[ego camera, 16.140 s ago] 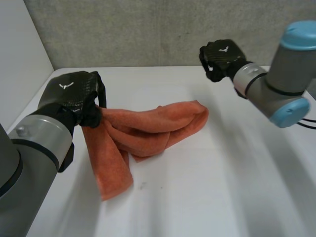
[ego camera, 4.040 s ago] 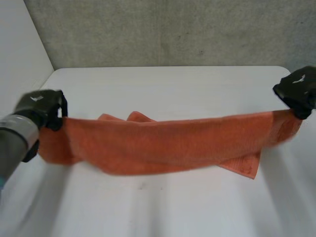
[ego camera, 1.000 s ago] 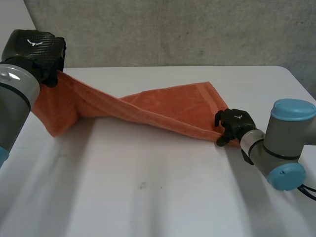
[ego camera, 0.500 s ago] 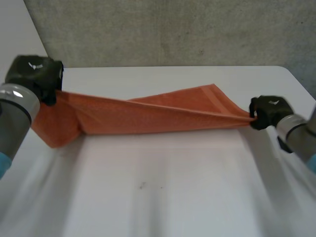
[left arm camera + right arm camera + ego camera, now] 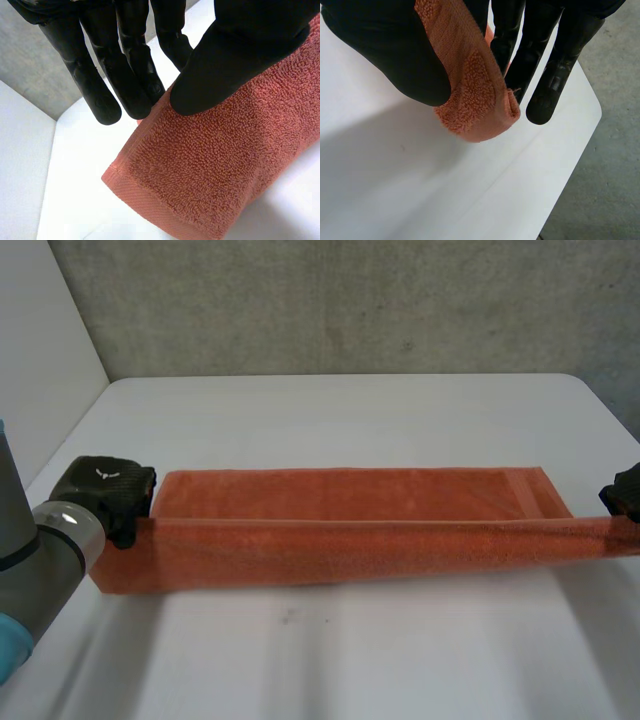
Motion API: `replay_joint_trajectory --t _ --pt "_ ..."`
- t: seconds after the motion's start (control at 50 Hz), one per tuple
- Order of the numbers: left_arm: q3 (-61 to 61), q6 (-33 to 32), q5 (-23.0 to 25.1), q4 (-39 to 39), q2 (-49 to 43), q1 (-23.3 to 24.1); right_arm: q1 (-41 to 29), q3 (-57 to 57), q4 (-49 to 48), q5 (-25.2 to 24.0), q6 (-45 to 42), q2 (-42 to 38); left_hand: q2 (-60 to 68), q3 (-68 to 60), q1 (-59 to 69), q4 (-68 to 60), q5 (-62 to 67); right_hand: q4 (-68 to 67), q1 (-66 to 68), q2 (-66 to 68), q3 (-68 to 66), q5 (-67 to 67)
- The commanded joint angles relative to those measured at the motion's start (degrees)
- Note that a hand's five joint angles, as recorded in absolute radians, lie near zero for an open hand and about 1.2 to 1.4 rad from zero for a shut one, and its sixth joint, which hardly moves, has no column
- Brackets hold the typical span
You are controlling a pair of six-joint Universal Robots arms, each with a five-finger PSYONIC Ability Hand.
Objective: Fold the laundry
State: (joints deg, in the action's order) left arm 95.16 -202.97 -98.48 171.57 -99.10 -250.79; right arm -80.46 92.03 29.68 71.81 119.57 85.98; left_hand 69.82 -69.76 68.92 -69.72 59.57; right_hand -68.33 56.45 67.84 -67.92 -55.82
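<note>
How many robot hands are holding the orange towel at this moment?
2. The left hand pinches one end of the orange towel between thumb and fingers; the right hand pinches the opposite end.

The robot's right hand [image 5: 395, 55] pinched a bunched end of the orange towel [image 5: 475, 85] between thumb and straight fingers [image 5: 555, 75], the cloth's tip hanging above the white table [image 5: 420, 175], whose rounded corner met grey concrete [image 5: 605, 165].

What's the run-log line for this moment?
towel: stretched lengthwise | left hand: pinches one end | right hand: pinches other end
</note>
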Motion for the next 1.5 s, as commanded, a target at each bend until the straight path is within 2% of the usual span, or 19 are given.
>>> replay_joint_trajectory --t 0.02,0.1,0.24,0.38,0.48,0.62,0.74,0.78,0.8,0.82,0.84,0.86,0.92,0.96,1.06,1.12,1.3,1.38,1.5 --pt "-2.3 0.0 0.0 5.1 -6.7 -0.4 -3.3 -2.0 -11.3 1.0 6.7 -8.9 10.2 -10.2 11.1 -10.3 10.4 -11.7 23.6 12.2 -12.1 -14.2" --pt "-6.8 -0.3 0.0 11.2 -12.7 -0.5 -7.9 -6.4 -14.4 2.6 8.8 -14.5 10.2 -10.2 11.1 -10.3 10.4 -11.7 23.6 12.2 -12.1 -14.2" --pt "-16.6 -0.7 0.3 16.2 -22.3 -0.5 -12.2 -17.3 -17.0 11.7 9.7 -29.4 10.2 -10.2 11.1 -10.3 10.4 -11.7 23.6 12.2 -12.1 -14.2" --pt "-25.4 -0.9 1.1 17.7 -31.3 -0.5 -13.5 -23.6 -23.2 13.5 9.6 -37.1 10.2 -10.2 11.1 -10.3 10.4 -11.7 23.6 12.2 -12.1 -14.2" --pt "-29.6 -1.2 5.7 22.2 -37.6 -0.6 -14.6 -26.5 -28.9 14.5 9.8 -40.4 10.2 -10.2 11.1 -10.3 10.4 -11.7 23.6 12.2 -12.1 -14.2" --pt "-31.3 -3.1 6.0 24.7 -41.8 -0.8 -15.3 -28.1 -42.2 14.9 9.6 -44.5 10.2 -10.2 11.1 -10.3 10.4 -11.7 23.6 12.2 -12.1 -14.2" --pt "-30.7 -3.1 6.3 32.4 -42.5 -0.9 -15.6 -29.6 -43.1 15.3 9.8 -47.1 10.2 -10.2 11.1 -10.3 10.4 -11.7 23.6 12.2 -12.1 -14.2" --pt "-30.2 -3.1 6.5 34.6 -42.5 -0.8 -16.6 -29.7 -43.1 16.6 10.0 -47.9 10.2 -10.2 11.1 -10.3 10.4 58.3 -46.4 -57.8 57.9 55.8" --pt "-29.7 -3.1 6.5 36.2 -42.4 -0.8 -16.6 -29.7 -43.1 16.6 10.0 -47.9 0.9 -0.9 1.8 -1.0 1.1 58.3 -46.4 -57.8 57.9 55.8" --pt "-29.7 -3.1 6.5 36.2 -42.4 -0.8 -16.7 -29.8 -43.5 17.6 10.1 -47.8 0.8 -0.8 1.7 -0.9 1.0 58.3 -46.4 -57.8 57.9 55.8" --pt "-29.2 -3.3 6.8 37.4 -42.2 -0.8 -16.8 -29.8 -43.6 18.9 10.6 -47.5 -25.0 25.0 -24.1 24.9 -24.8 58.3 -46.4 -57.8 57.9 55.8" --pt "-29.1 -3.3 7.3 38.0 -42.0 -0.8 -16.8 -29.8 -43.6 18.9 10.6 -47.5 -59.8 59.8 -58.9 59.7 -59.6 58.3 -46.4 -57.8 57.9 55.8" --pt "-28.9 -3.3 7.6 38.1 -41.6 -0.8 -17.0 -29.7 -43.6 20.1 14.0 -46.0 -56.2 56.2 -55.3 56.1 -56.0 58.3 -46.4 -57.8 57.9 55.8" --pt "-27.9 -3.3 7.4 38.1 -39.7 -0.8 -16.8 -29.4 -43.6 20.1 16.7 -44.3 -59.8 59.8 -58.9 59.7 -59.6 58.3 -46.4 -57.8 57.9 55.8" --pt "-24.5 -3.2 6.9 38.0 -34.8 -0.8 -16.5 -25.7 -43.4 19.3 27.7 -33.7 -59.8 59.8 -58.9 59.7 -59.6 58.3 -46.4 -57.8 57.9 55.8" --pt "-21.3 -3.0 6.5 37.4 -30.5 -0.8 -16.5 -23.9 -43.1 18.9 29.8 -30.6 -59.8 59.8 -58.9 59.7 -59.6 58.3 -46.4 -57.8 57.9 55.8" --pt "-9.0 -1.7 5.4 34.3 -17.1 -0.9 -13.0 -10.0 -40.2 9.4 34.8 -15.1 -59.8 59.8 -58.9 59.7 -59.6 58.3 -46.4 -57.8 57.9 55.8" --pt "-2.0 3.4 5.3 33.8 -11.7 0.0 -8.9 -3.4 -34.9 3.5 34.9 -10.7 -59.8 59.8 -58.9 59.7 -59.6 58.3 -46.4 -57.8 57.9 55.8" --pt "2.5 13.1 5.1 32.2 -6.7 0.9 -5.6 1.5 -32.0 -0.4 34.6 -10.5 -59.8 59.8 -58.9 59.7 -59.6 50.8 -39.0 -50.4 50.4 48.3"
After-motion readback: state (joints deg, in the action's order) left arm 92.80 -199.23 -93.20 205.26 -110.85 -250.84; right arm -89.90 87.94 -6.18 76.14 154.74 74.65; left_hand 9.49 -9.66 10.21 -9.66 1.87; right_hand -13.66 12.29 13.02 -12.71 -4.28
